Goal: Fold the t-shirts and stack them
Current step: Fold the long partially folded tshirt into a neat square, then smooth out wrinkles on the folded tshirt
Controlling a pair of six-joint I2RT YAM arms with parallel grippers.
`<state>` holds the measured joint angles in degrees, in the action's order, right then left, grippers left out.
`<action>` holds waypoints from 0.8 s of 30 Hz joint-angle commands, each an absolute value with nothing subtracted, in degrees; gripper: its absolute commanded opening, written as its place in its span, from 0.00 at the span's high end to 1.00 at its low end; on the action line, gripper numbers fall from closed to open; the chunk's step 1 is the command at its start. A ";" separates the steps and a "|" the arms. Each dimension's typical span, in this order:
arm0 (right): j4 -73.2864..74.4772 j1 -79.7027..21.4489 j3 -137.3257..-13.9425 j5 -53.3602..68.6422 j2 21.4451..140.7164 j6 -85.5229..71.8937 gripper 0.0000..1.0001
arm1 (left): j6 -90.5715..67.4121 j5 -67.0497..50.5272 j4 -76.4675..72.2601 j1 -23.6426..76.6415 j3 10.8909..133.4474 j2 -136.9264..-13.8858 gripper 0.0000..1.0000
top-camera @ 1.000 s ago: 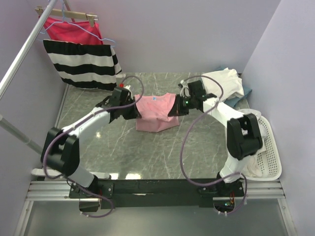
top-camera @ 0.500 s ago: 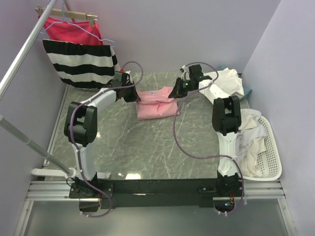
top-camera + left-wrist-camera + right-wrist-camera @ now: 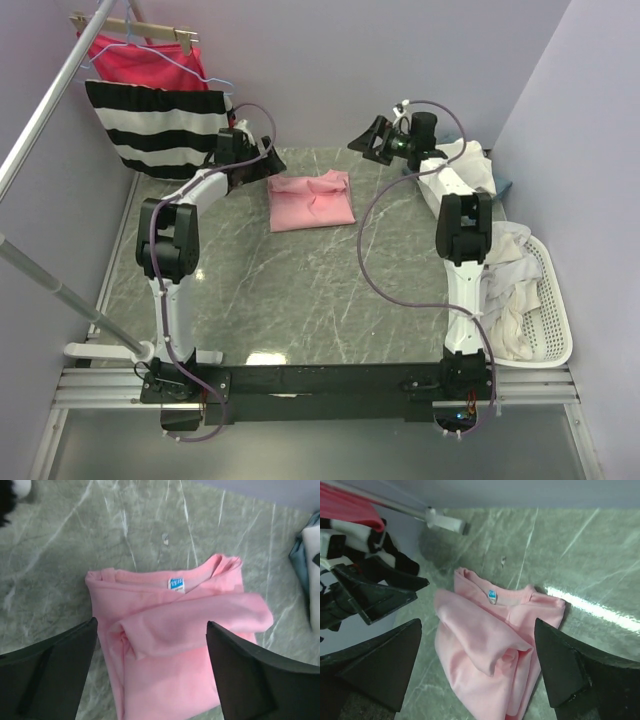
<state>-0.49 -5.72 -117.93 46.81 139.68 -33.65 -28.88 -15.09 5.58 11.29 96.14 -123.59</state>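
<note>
A light pink t-shirt (image 3: 310,200) lies folded on the marble table, collar and blue label toward the back wall. My left gripper (image 3: 262,166) hovers just off its back left, open and holding nothing. My right gripper (image 3: 368,140) hangs off its back right, also open and holding nothing. The left wrist view shows the pink t-shirt (image 3: 175,630) below the spread fingers of the left gripper (image 3: 151,623). In the right wrist view the pink t-shirt (image 3: 487,645) lies under the right gripper (image 3: 478,622). Cream-white t-shirts (image 3: 458,165) are heaped over a blue one (image 3: 501,186) at the back right.
A black-and-white striped garment (image 3: 165,130) and a magenta-red one (image 3: 140,60) hang on a rack at the back left. Its metal pole (image 3: 45,110) slants down the left side. A white basket (image 3: 553,300) holding pale clothes (image 3: 505,300) sits at the right edge.
Both grippers let go of the pink t-shirt, opened wide and drew back and up toward the rear wall. The shirt now lies folded in half, further back on the table.
</note>
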 commanded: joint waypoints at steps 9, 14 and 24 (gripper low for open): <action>7.01 -12.56 -105.74 50.82 125.69 -25.23 0.00 | -25.40 -31.27 9.13 11.95 97.21 -116.19 0.00; 9.05 -14.68 -101.78 48.95 124.72 -24.43 0.00 | -24.96 -35.41 10.02 12.57 93.08 -115.48 0.01; 19.24 -18.54 -98.44 31.24 124.72 -15.57 0.01 | -23.47 -26.55 7.21 15.91 80.78 -112.94 0.01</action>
